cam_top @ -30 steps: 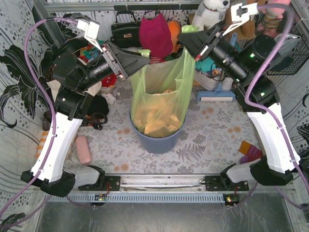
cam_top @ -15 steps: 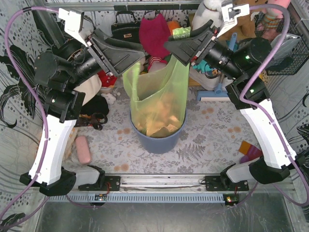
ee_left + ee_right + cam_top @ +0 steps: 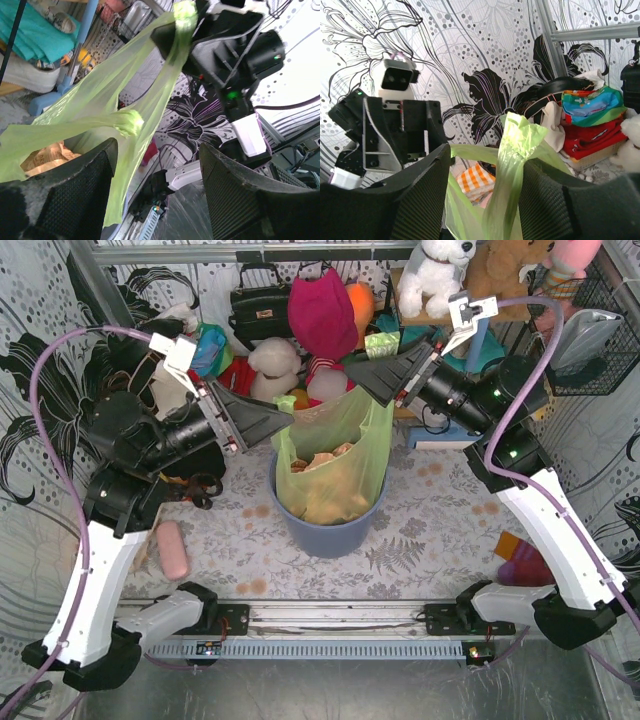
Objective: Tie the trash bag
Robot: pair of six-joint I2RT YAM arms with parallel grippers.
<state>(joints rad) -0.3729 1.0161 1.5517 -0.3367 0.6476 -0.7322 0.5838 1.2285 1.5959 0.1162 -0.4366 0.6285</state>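
Bag (image 3: 340, 475): thin, limp, light, slippery film holding paper (image 3: 322, 456), was seated in the bin (image 3: 330, 532), its twisted ears (image 3: 517, 135) raised between the left gripper (image 3: 157, 155) and right gripper (image 3: 485, 165), both spread, neither pinching; the ears were judged the best hold

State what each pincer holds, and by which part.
Nothing gripped: handles of the trash bag stand between open jaws of the left pincer and right pincer.

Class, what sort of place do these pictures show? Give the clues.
Likely a staged robot test cell, not a real home: left arm and right arm bolted to a metal rail, printed flower sheets as walls, soft toys piled behind the bin.
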